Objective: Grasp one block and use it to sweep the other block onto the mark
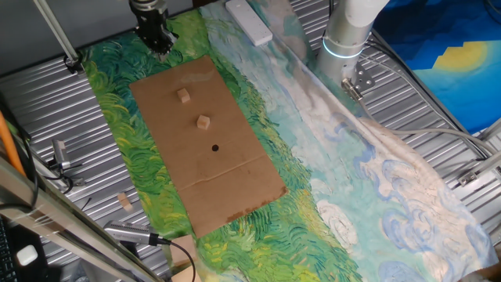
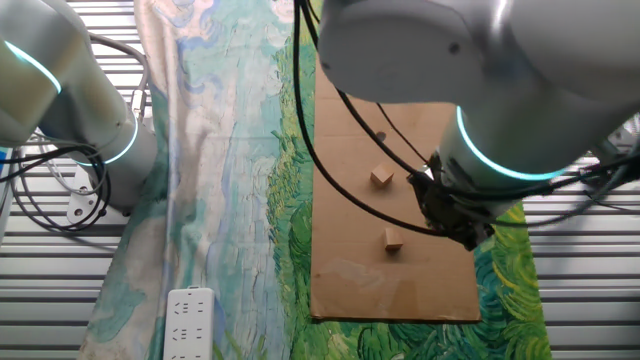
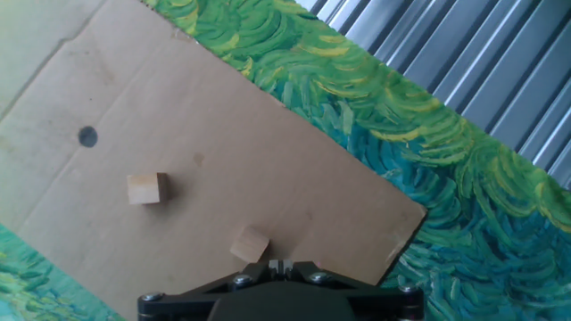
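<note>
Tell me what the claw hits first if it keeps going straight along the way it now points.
Probably the nearer wooden block, which lies just ahead of the claw in the hand view, or the bare cardboard sheet beside it. Depth is unclear and the fingertips are out of view, so this is a hedged guess.

You are looking at two pale, matt wooden blocks (image 1: 184, 95) (image 1: 203, 121) lying on a flat sheet of brown cardboard (image 1: 235, 180), dull and faintly creased. Under it lies a soft printed cloth (image 1: 329, 172), wrinkled in places. Your tabletop (image 1: 438, 133) is ribbed bare metal with a slight sheen.
</note>
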